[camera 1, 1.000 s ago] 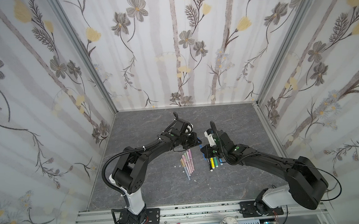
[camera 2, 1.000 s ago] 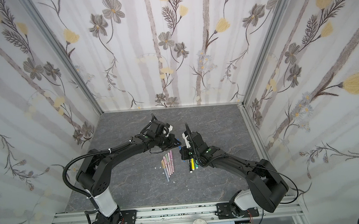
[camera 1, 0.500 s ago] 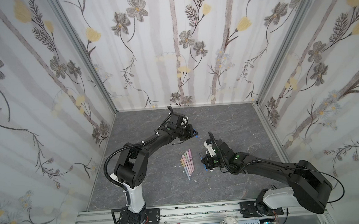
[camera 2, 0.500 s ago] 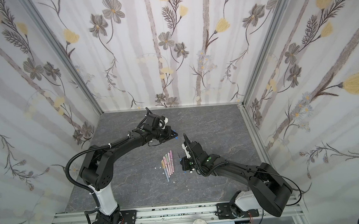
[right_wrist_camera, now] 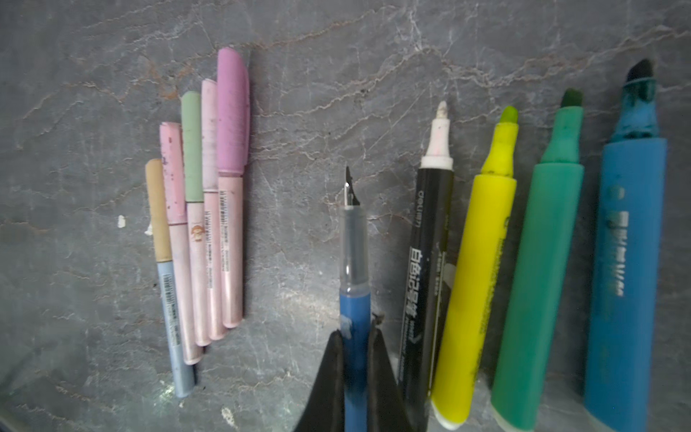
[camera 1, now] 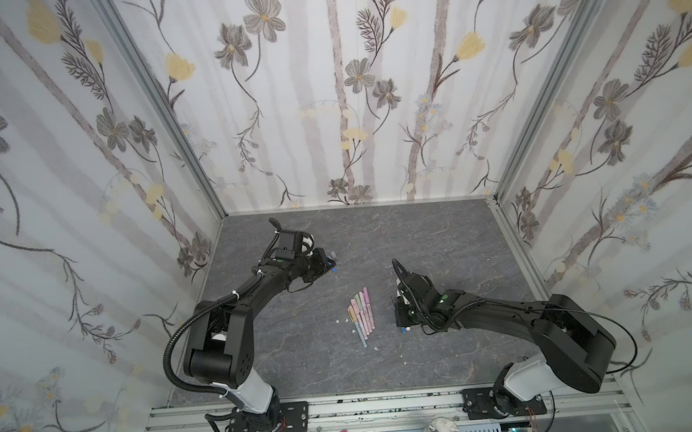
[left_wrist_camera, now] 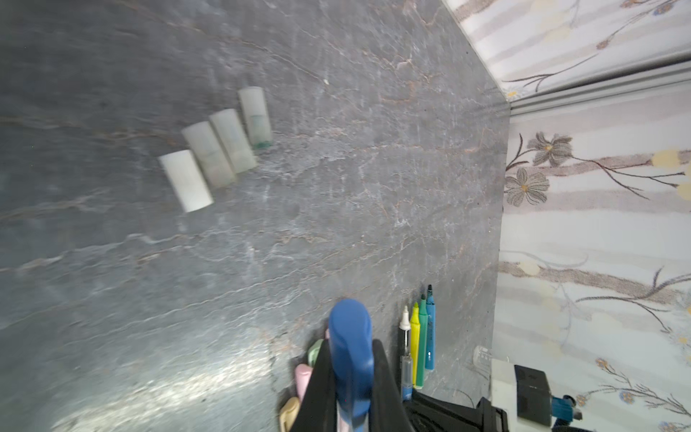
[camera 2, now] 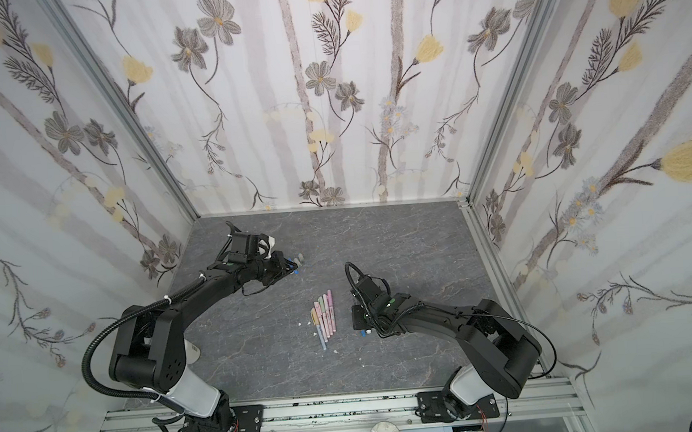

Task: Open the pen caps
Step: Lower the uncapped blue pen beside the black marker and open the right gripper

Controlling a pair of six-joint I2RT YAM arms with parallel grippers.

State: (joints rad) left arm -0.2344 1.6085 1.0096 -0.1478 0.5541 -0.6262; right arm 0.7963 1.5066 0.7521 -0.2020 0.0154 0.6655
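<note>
My left gripper (left_wrist_camera: 351,361) is shut on a blue pen cap (left_wrist_camera: 349,333), held above the table at back left (camera 1: 326,264). Several whitish pen caps (left_wrist_camera: 215,149) lie side by side on the table just beyond it. My right gripper (right_wrist_camera: 355,336) is shut on the barrel of a blue pen (right_wrist_camera: 353,262) whose cap is off and whose nib is bare; it hovers low over the table (camera 1: 402,325). Beside this pen lie uncapped pens: black-white (right_wrist_camera: 426,254), yellow (right_wrist_camera: 482,262), green (right_wrist_camera: 542,269) and blue (right_wrist_camera: 628,262). Several pastel pens (right_wrist_camera: 202,209) lie capped, also seen between the arms (camera 1: 361,314).
The grey marbled table (camera 1: 441,235) is walled by flowered panels on three sides. Small white flecks (camera 1: 376,348) lie near the pastel pens. In both top views the right arm (camera 2: 434,315) covers the uncapped pens. A metal rail (camera 1: 391,405) runs along the front edge.
The grippers were close together at the middle. The left one has pulled away to the back left with the blue cap, and the right one has drawn toward the front with the pen.
</note>
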